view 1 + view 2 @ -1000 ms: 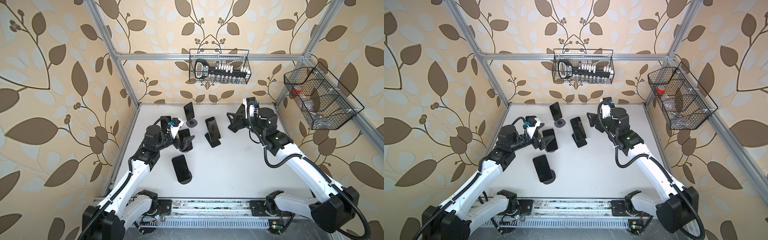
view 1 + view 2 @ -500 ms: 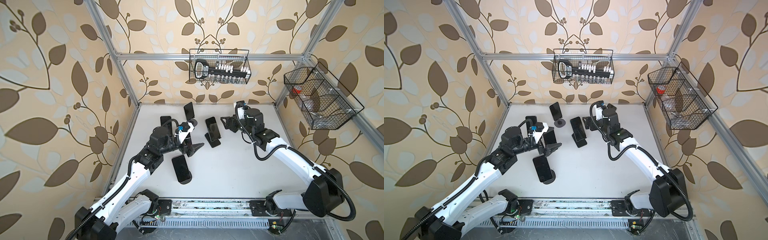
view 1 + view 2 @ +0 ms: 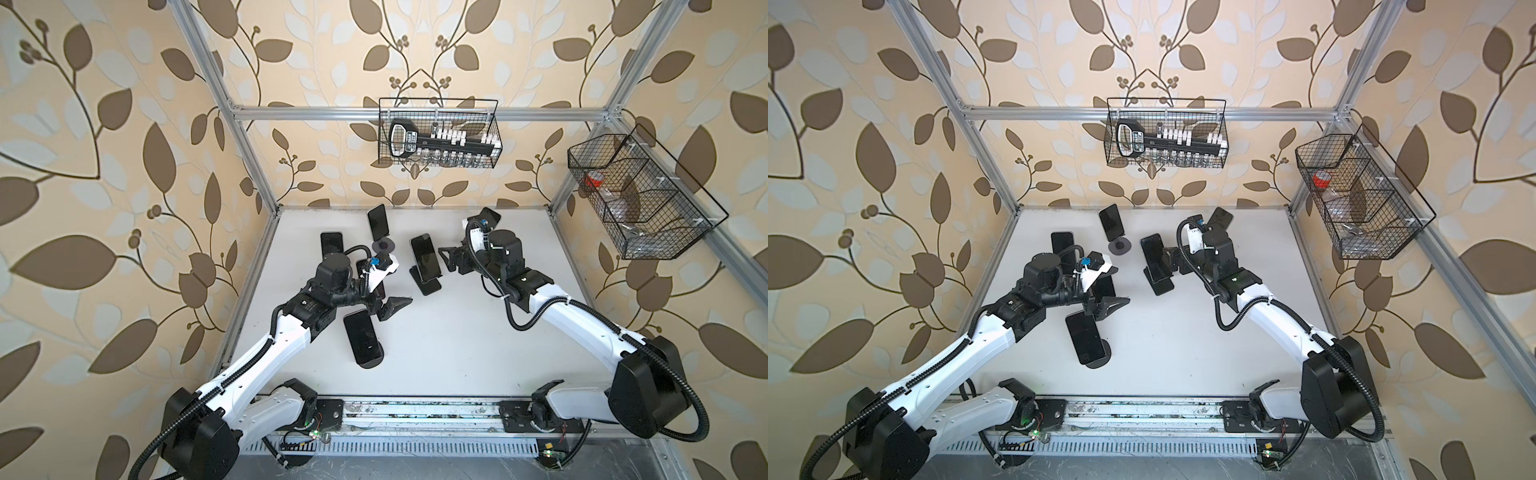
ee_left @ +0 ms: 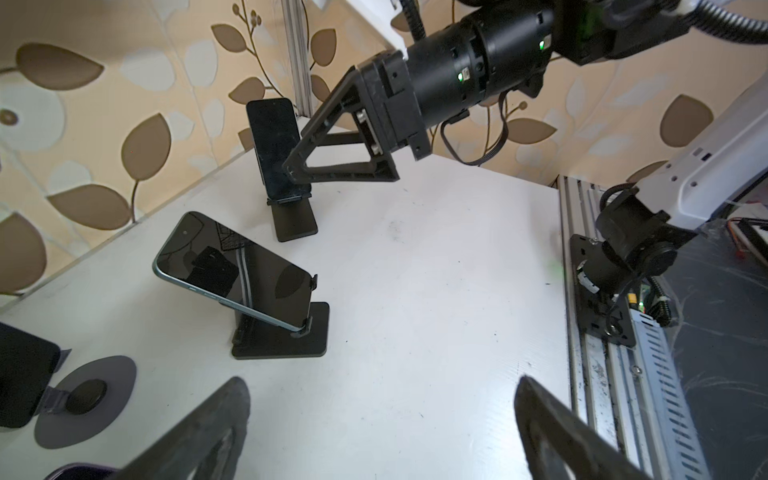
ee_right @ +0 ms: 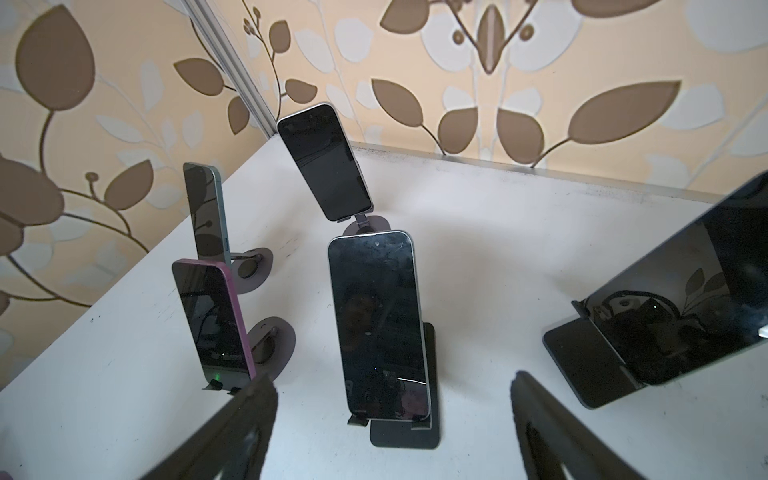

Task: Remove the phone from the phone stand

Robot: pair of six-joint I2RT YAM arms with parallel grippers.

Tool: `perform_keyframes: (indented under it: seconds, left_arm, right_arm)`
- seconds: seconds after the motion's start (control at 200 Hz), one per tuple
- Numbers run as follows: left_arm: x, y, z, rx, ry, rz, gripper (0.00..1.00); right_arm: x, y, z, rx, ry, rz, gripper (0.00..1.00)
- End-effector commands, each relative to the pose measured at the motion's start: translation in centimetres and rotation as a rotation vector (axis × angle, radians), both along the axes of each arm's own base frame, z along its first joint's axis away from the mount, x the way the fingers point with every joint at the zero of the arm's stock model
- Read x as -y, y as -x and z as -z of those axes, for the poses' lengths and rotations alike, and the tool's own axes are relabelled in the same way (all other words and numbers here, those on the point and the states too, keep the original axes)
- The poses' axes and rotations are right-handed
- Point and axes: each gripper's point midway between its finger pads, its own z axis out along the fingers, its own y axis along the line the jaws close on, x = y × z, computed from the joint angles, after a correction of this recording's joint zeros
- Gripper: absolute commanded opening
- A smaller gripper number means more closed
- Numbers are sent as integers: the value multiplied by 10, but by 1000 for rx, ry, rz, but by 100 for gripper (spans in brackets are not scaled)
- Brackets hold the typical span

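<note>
A dark phone (image 3: 424, 257) (image 3: 1154, 257) leans upright on a black rectangular phone stand (image 3: 429, 286) (image 3: 1163, 286) mid-table. In the right wrist view this phone (image 5: 378, 328) stands on its stand (image 5: 405, 434) straight ahead of my right gripper (image 5: 390, 390), which is open with the phone's foot showing between the fingertips, apart from both. In both top views the right gripper (image 3: 446, 259) (image 3: 1169, 259) sits just right of the phone. My left gripper (image 3: 395, 307) (image 3: 1115, 305) (image 4: 382, 386) is open and empty over bare table, left of the stand (image 4: 282, 345).
Several other phones stand on stands: one at the back (image 3: 378, 220) on a round base (image 3: 384, 247), one back left (image 3: 331, 245), one in front (image 3: 363, 338), one back right (image 3: 488, 216). Wire baskets (image 3: 438, 133) (image 3: 640, 195) hang on the walls.
My right gripper has moved left, up to the centre phone. My left gripper has swung right and back towards my base, away from the left phones, and stays open.
</note>
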Motion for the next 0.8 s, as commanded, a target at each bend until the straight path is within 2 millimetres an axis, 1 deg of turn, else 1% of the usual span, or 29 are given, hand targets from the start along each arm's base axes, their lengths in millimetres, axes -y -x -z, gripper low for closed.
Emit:
perform_keyframes:
  seconds: [0.0, 0.185, 0.29, 0.5, 0.64, 0.795]
  left_arm:
    - [0, 0, -12, 89, -10, 14, 99]
    - [-1, 3, -15, 113, -13, 20, 99]
    - [-5, 0, -10, 154, -22, -11, 99]
    - [-14, -4, -6, 226, -1, -88, 99]
    - [-24, -13, -2, 233, -38, -166, 99]
    - [-23, -8, 0, 242, -41, -153, 99]
  right_arm:
    - [-15, -1, -3, 32, 14, -71, 89]
    - [-32, 1, 12, 8, 77, -122, 90]
    - [-38, 1, 19, -16, 107, -133, 91]
    - [-42, 1, 25, -34, 121, -122, 92]
    - [-42, -7, 33, -59, 143, -103, 93]
    - [-45, -14, 34, -65, 128, -87, 94]
